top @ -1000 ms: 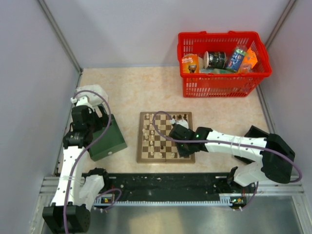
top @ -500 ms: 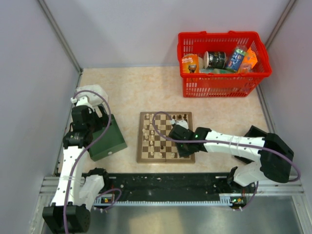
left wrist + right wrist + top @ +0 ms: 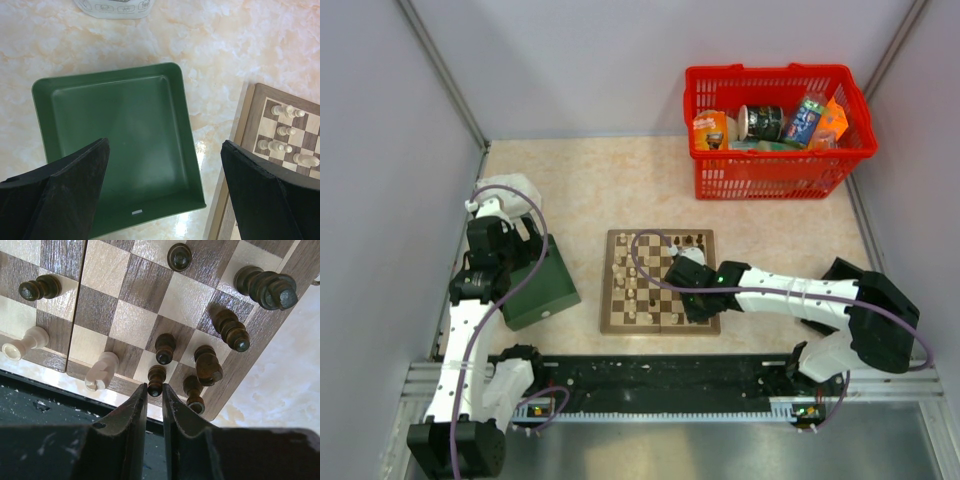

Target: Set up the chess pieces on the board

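Note:
The board (image 3: pixel 610 328) lies mid-table, with cream and dark chess pieces (image 3: pixel 632 283) standing on it. My right gripper (image 3: pixel 154 386) reaches in over its near right corner (image 3: pixel 692 300), shut on the head of a dark pawn (image 3: pixel 156 375) on the edge row. Around it stand other dark pieces (image 3: pixel 232 330) and a second pawn (image 3: pixel 165 347); two cream pieces (image 3: pixel 102 371) stand upright near the board's edge (image 3: pixel 145 287). My left gripper (image 3: pixel 165 144) hangs open above the dark green box (image 3: pixel 120 150), with nothing between its fingers; in the top view it (image 3: pixel 518 262) is left of the board.
A red basket (image 3: pixel 775 170) of groceries stands at the back right. The green box (image 3: pixel 535 285) sits just left of the board (image 3: pixel 250 115). A black rail (image 3: pixel 660 375) runs along the table's near edge, close under the right fingers (image 3: pixel 132 420). Grey walls enclose the table.
The right jaws have closed the last bit onto the dark pawn's head. The right arm shifted only slightly; the left arm has not moved.

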